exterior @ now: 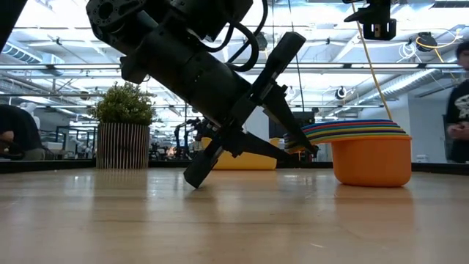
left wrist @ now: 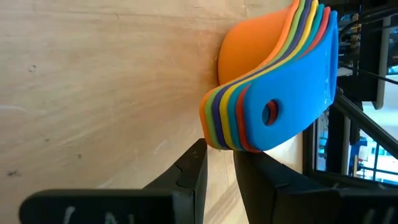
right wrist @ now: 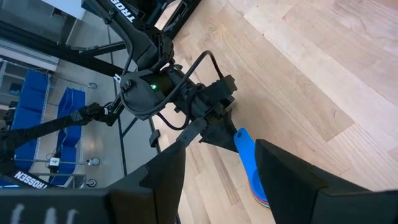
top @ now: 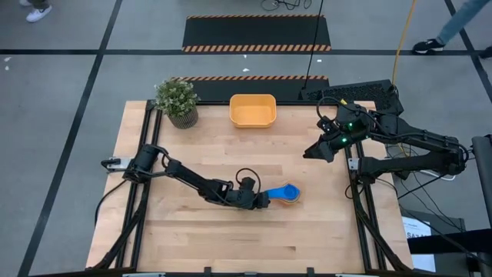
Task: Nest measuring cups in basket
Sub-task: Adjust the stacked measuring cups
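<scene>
The measuring cups [top: 288, 194] stand nested in one stack on the wooden table, right of centre, with the orange cup [exterior: 370, 158] outermost and a blue cup on top. Their flat handles fan out toward the table's left. My left gripper [top: 267, 200] lies low at those handle ends, rolled on its side and shut on them. The orange-yellow basket [top: 253, 110] sits at the far edge with nothing in it. My right gripper [top: 319, 148] hangs raised at the table's right side, open, with nothing between its fingers [right wrist: 168, 171]. My left gripper has the free ends of the stacked handles [left wrist: 217, 138] between its two fingers, one finger [left wrist: 194, 168] on the table side, the other [left wrist: 255, 177] on the upper side. It comes from the table's left, slanting down, in line with the handles. Whether the top blue handle [left wrist: 292, 93] is inside the pinch I cannot tell. The stack rests upright on the table.
A small potted plant [top: 177, 101] stands at the far left corner, left of the basket. Bare wood lies between the cups and the basket. A person moves in the room beyond the table's right end [exterior: 460, 110].
</scene>
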Available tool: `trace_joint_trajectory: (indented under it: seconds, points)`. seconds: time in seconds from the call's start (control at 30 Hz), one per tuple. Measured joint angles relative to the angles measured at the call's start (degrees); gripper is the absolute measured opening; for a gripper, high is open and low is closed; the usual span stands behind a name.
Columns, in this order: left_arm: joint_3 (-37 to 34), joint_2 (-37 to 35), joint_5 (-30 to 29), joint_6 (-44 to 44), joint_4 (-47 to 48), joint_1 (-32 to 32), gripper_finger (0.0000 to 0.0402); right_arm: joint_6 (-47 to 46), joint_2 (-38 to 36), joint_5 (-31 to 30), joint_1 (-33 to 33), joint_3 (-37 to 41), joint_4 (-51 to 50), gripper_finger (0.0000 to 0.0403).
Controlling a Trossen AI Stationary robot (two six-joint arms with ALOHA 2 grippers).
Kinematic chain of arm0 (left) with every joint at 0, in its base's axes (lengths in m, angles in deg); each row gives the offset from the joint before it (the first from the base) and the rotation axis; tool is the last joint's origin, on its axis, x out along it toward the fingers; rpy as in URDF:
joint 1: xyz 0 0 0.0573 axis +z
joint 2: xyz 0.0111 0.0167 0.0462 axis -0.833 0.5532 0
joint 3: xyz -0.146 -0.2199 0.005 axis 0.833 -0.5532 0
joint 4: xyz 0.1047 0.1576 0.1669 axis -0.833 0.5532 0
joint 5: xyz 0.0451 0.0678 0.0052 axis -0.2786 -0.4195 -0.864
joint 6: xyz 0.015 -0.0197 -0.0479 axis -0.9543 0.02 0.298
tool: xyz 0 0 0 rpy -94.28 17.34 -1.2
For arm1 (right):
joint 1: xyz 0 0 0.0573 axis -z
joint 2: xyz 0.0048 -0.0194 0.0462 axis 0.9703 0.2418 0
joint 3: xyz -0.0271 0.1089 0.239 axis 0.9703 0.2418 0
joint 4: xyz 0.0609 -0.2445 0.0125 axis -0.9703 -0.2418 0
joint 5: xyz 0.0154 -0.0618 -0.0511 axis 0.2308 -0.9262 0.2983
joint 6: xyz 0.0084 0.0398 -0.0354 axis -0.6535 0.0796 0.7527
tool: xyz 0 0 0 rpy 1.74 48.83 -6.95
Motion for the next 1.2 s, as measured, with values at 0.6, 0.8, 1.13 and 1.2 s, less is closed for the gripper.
trace_joint_trajectory:
  seconds: [0.6,0.8,1.13,1.2]
  points:
    - [-0.56,-5.03,2.79,13.42,-0.01,-0.86,0.0090,0.03,0.00,0.20,0.00,0.00,-0.42,0.0185]
    - [-0.57,-5.42,2.78,14.87,-1.48,-0.44,0.0169,0.11,0.00,0.37,-0.01,0.00,-0.44,0.0185]
    - [-5.58,-6.60,3.05,15.69,-4.63,-1.48,0.0269,0.00,-0.04,0.50,-0.01,0.00,-1.83,0.0185]
    - [-6.99,-6.38,2.37,15.78,-6.50,-1.57,0.0266,0.05,-0.07,0.50,0.00,0.00,-2.55,0.0185]
